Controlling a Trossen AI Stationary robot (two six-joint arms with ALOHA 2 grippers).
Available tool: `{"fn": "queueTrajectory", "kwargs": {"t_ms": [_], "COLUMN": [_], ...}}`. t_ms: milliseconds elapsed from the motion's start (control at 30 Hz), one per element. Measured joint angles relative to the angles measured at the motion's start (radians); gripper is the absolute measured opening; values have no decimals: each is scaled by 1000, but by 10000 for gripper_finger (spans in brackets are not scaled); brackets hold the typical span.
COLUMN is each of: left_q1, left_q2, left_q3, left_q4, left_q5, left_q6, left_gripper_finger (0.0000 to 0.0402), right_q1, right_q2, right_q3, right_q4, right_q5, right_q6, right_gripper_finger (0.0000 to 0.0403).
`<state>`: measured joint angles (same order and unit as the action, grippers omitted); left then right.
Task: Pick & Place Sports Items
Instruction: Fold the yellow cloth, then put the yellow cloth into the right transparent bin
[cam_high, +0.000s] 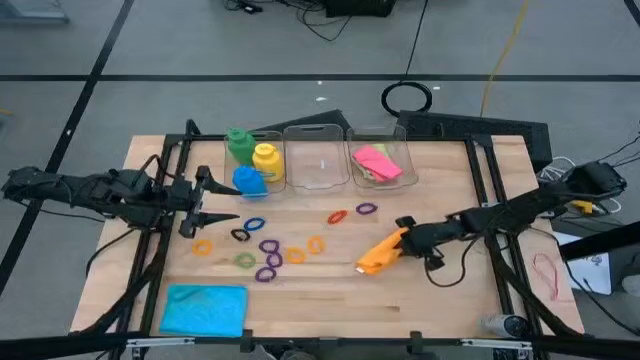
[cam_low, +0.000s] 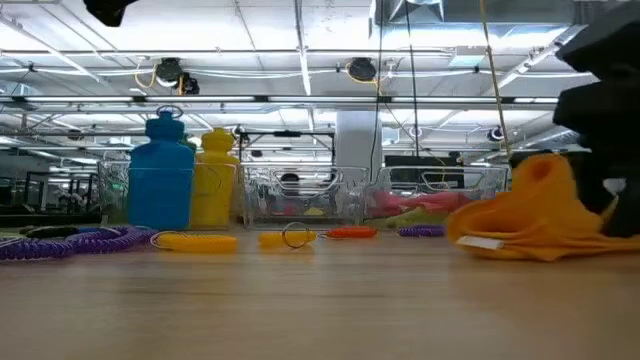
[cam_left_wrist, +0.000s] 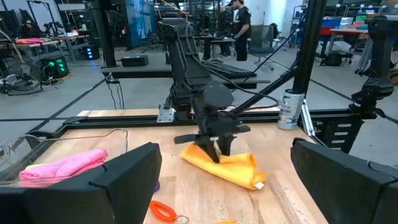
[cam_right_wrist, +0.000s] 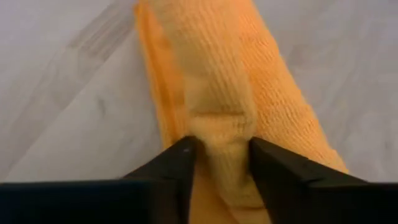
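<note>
Counter busy. My right gripper (cam_right_wrist: 217, 155) jaws pinch orange cloth (cam_high: 381, 252); left gripper (cam_high: 205, 210) spread. Thin pinch; cloth may slip out.

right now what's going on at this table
The right arm's tool has its fingers pinching a fold of the orange cloth, which lies on the table. The left tool is open, near the blue bottle and the scattered rings, holding nothing. A pink cloth already sits in the right-hand clear bin, the middle bin looks empty, and a blue cloth lies on the table's near-left part.
</note>
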<state>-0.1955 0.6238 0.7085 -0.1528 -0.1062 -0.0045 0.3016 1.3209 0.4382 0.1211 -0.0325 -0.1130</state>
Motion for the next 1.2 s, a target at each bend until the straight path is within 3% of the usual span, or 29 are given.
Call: {"fn": "queueTrajectory", "kwargs": {"t_ms": [400,633,833,1033,1200], "left_q1": [1,0,0,0,0], "left_q2": [0,0,0,0,0], "left_q3": [0,0,0,0,0], "left_q4": [0,0,0,0,0], "left_q5": [0,0,0,0,0], "left_q6": [0,0,0,0,0], "left_gripper_finger": [296,296,296,296,296], "right_q1": [46,31,-47,-134,-188], "right_q2": [-55,-197,-262,-162,-92], "right_q3": [-7,-2,142,307,317], "right_q4": [159,182,-152,-549,-767], "right_q5": [0,-24,-23,-25,-24], "right_q6": [6,153,177,174,99], "right_gripper_finger": [241,243,216,210,201]}}
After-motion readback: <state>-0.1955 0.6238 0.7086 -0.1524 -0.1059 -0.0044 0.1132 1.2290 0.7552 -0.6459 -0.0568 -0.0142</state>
